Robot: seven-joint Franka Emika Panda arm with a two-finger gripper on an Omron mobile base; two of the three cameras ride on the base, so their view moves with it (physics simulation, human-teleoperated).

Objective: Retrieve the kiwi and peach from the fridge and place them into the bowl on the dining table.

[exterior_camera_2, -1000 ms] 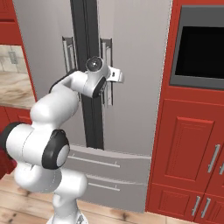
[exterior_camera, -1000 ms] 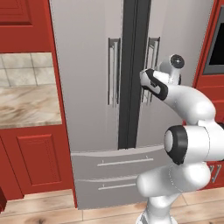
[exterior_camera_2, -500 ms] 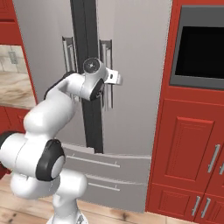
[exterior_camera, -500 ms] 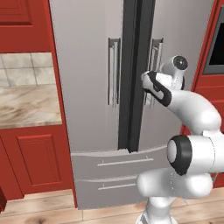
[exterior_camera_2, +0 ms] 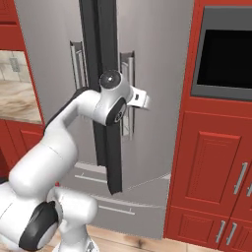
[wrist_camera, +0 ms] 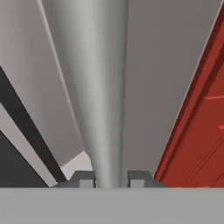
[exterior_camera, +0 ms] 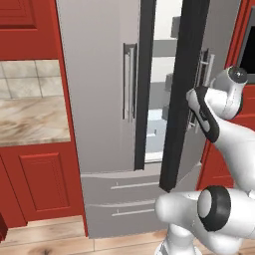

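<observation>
The silver-grey fridge (exterior_camera: 99, 99) stands straight ahead with its right door (exterior_camera: 182, 94) swung partly open. Pale shelves (exterior_camera: 162, 99) show through the gap. My gripper (wrist_camera: 111, 178) is shut on that door's vertical bar handle (wrist_camera: 100, 87), which runs up between the two fingertips (wrist_camera: 86, 177). In the right base view the hand (exterior_camera_2: 140, 98) sits against the same handle (exterior_camera_2: 129, 74). The kiwi and peach are hidden from here. The bowl and the dining table are out of view.
A marble counter (exterior_camera: 30, 119) on red cabinets lies left of the fridge. A dark built-in oven (exterior_camera_2: 226, 54) above red cabinet doors (exterior_camera_2: 211, 162) stands close on the right, near the swinging door. Two fridge drawers (exterior_camera: 124, 199) sit below.
The jaws closed on the right door's handle. The arm then pulled back, and the door swung from closed to partly open, showing the shelves inside.
</observation>
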